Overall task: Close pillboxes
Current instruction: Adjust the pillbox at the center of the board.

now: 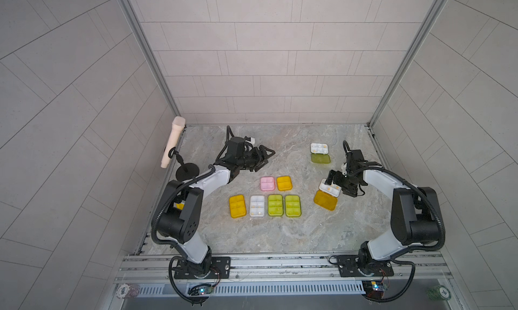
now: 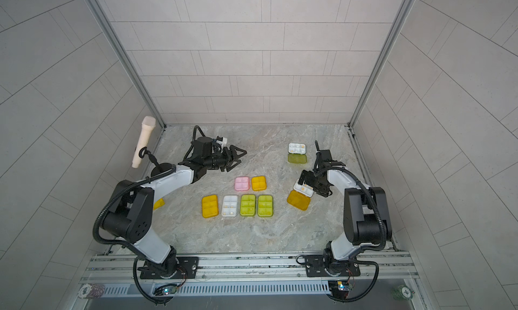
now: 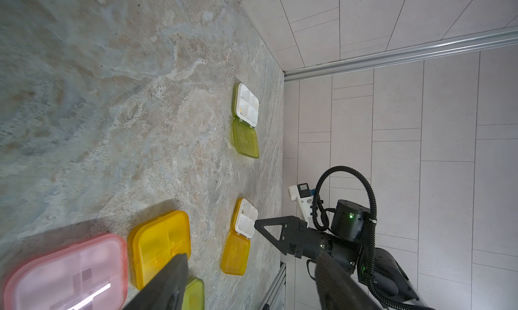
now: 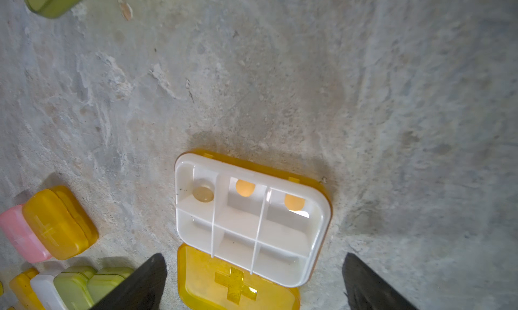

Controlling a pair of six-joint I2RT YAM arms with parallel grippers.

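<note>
The right gripper (image 4: 255, 263) is hovering with its fingers (image 4: 145, 283) spread wide and clamping nothing. One finger is standing on each side of the open orange pillbox (image 4: 249, 218) at its hinge end; I cannot tell whether they are touching it. That pillbox is lying on the table (image 1: 280, 238) at the right, with its tray facing up and its lid (image 4: 221, 283) folded flat on the near side. Three round pills (image 4: 245, 188) are sitting in the tray's row away from the hinge, one to a compartment.

The left gripper (image 1: 265, 160) is hanging over the table's far left part, beyond the pink pillbox (image 1: 267, 183). Its fingers (image 3: 168, 280) are standing apart and holding nothing.

The pink pillbox is lying shut at the centre, just beside the shut orange pillbox (image 1: 284, 183). In front of them four more are lying shut in a row: the front orange pillbox (image 1: 237, 206), the clear pillbox (image 1: 257, 206), the left green pillbox (image 1: 275, 205) and the right green pillbox (image 1: 293, 206). The open green pillbox (image 1: 319, 153) is lying at the far right, beyond the right gripper, with its lid flat on the near side.
</note>
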